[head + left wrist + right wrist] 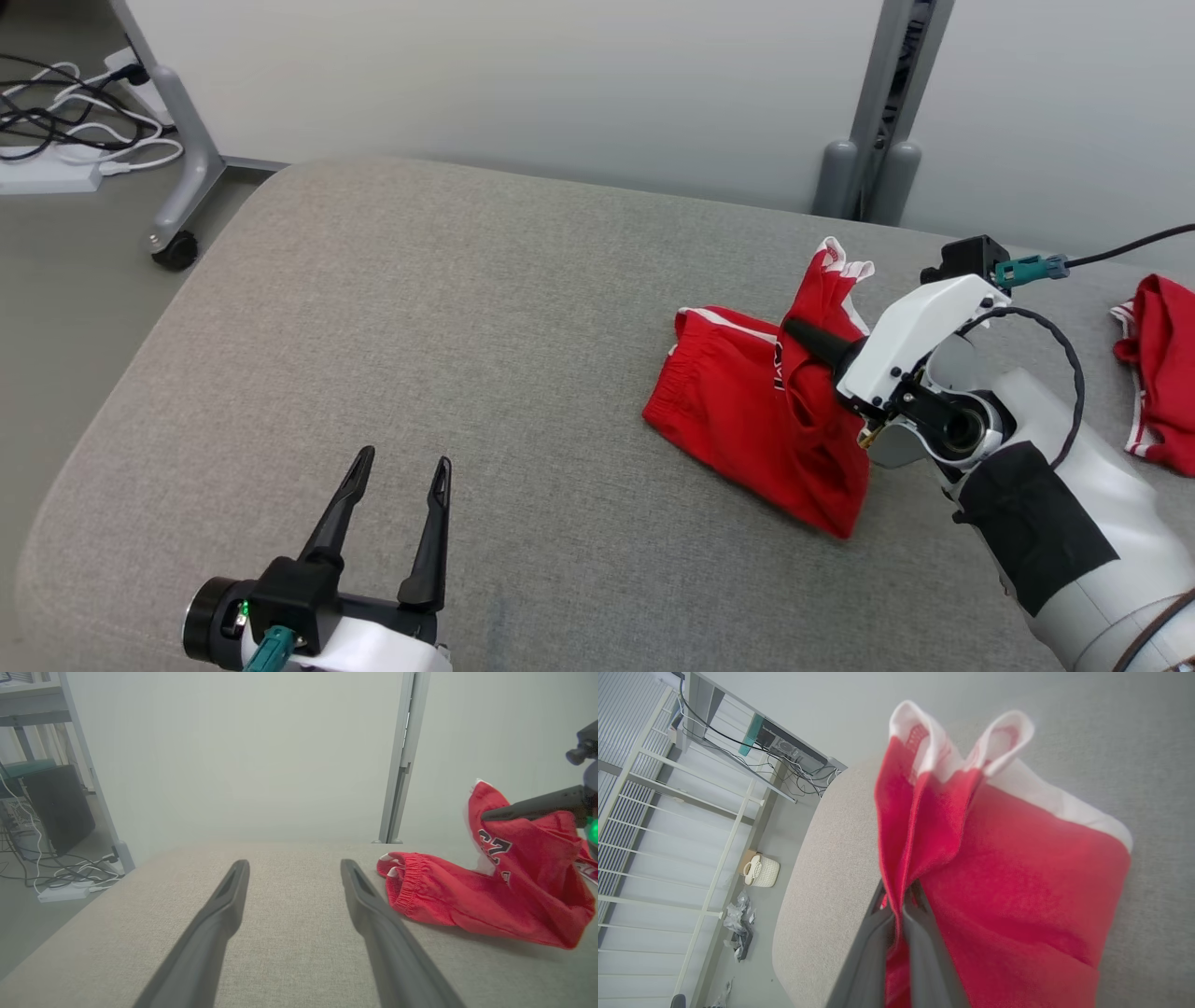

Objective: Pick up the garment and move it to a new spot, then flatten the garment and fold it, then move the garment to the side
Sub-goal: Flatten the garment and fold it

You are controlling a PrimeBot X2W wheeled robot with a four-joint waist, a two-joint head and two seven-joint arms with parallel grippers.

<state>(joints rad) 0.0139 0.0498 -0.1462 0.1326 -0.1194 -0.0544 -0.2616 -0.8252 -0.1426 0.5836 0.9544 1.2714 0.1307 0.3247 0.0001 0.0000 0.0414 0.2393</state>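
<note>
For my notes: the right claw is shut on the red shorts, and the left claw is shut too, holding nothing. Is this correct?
Not quite. The left claw is open, not shut; the left wrist view shows it spread wide, holding nothing. The right claw is indeed shut on the red shorts.

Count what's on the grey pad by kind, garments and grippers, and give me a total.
Red garments: 2, the red shorts and a second red garment at the pad's right edge.
Grippers: 2, the left gripper with fingers apart and empty, and the right gripper shut on a raised fold of the shorts.
Total: 4
</note>
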